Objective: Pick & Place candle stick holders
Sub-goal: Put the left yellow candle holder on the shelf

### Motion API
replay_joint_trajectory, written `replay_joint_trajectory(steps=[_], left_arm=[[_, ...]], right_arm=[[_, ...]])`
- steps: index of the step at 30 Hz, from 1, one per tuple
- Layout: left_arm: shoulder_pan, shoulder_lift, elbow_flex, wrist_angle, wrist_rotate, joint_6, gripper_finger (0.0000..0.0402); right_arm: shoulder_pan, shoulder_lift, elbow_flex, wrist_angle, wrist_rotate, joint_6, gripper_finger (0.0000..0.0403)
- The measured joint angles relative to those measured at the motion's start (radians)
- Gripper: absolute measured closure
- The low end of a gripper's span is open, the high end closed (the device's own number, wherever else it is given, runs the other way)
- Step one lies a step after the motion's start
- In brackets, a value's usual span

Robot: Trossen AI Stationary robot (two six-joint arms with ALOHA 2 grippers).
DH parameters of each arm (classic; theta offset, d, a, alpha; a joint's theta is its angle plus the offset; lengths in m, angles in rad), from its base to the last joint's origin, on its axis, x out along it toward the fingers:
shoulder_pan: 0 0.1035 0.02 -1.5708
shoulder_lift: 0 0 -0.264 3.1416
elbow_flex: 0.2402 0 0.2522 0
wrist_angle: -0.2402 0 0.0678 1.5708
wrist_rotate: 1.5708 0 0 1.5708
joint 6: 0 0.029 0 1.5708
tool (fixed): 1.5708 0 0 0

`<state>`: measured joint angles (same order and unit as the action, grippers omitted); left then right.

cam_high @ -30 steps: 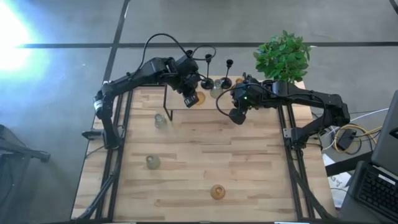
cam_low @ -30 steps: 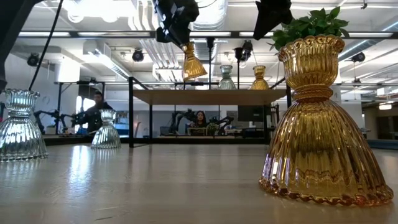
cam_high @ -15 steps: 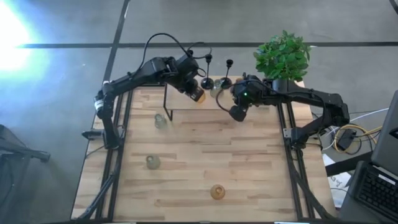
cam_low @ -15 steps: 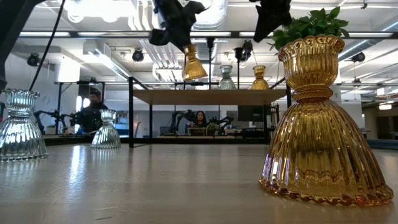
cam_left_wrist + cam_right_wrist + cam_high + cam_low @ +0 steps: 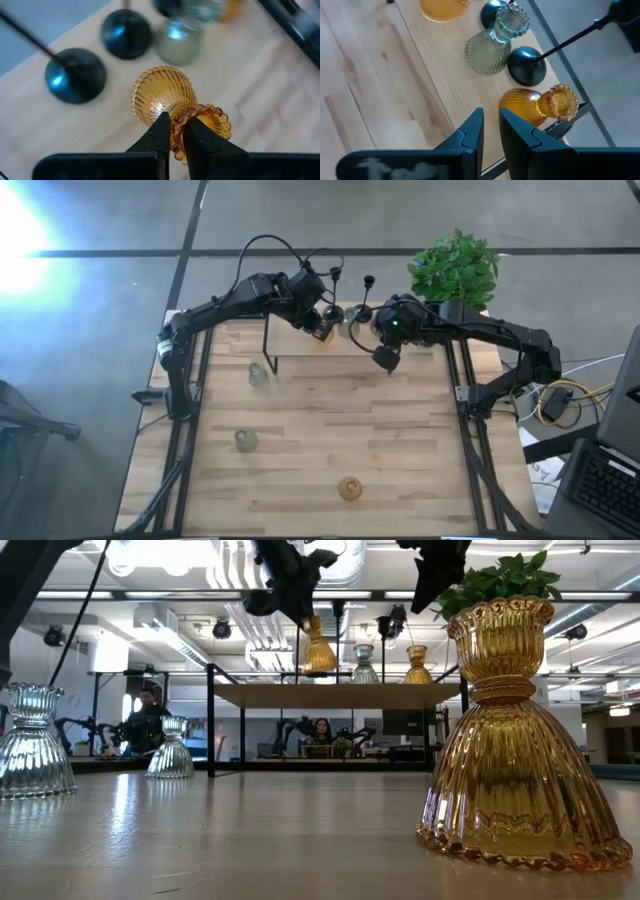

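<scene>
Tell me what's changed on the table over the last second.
The left gripper, still shut on the amber glass holder, has carried it further over the raised shelf toward the black candlesticks. The right gripper, holding nothing, shifted slightly toward the shelf. Holders on the table haven't moved.

The right gripper (image 5: 491, 127) hangs over a wooden shelf (image 5: 395, 80), its two dark fingers (image 5: 472, 132) close together with only a narrow gap and nothing between them. At its 12 o'clock stands a pale green glass holder (image 5: 495, 45); at 1 o'clock a black domed base (image 5: 526, 64) with a thin stem; at 2 o'clock an amber glass holder (image 5: 540, 106). Another amber piece (image 5: 442, 7) sits at 11 o'clock.
</scene>
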<state>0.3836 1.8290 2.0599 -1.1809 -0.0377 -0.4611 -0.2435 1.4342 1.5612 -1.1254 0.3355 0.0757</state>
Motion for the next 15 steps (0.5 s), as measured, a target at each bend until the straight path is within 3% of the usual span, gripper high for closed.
replay_joint_trajectory(steps=[5,10,15], left_arm=[[-0.006,0.000,0.118,-0.161,0.134,0.221,0.0371],[-0.014,0.000,0.242,-0.314,0.133,0.388,0.0371],[-0.018,-0.003,0.297,-0.344,0.141,0.491,0.0371]], right_arm=[[-0.009,0.000,0.000,0.000,-0.004,-0.023,0.0351],[-0.010,0.000,0.000,0.001,-0.003,-0.026,0.0351],[-0.013,-0.001,0.000,0.000,-0.051,-0.027,0.0351]])
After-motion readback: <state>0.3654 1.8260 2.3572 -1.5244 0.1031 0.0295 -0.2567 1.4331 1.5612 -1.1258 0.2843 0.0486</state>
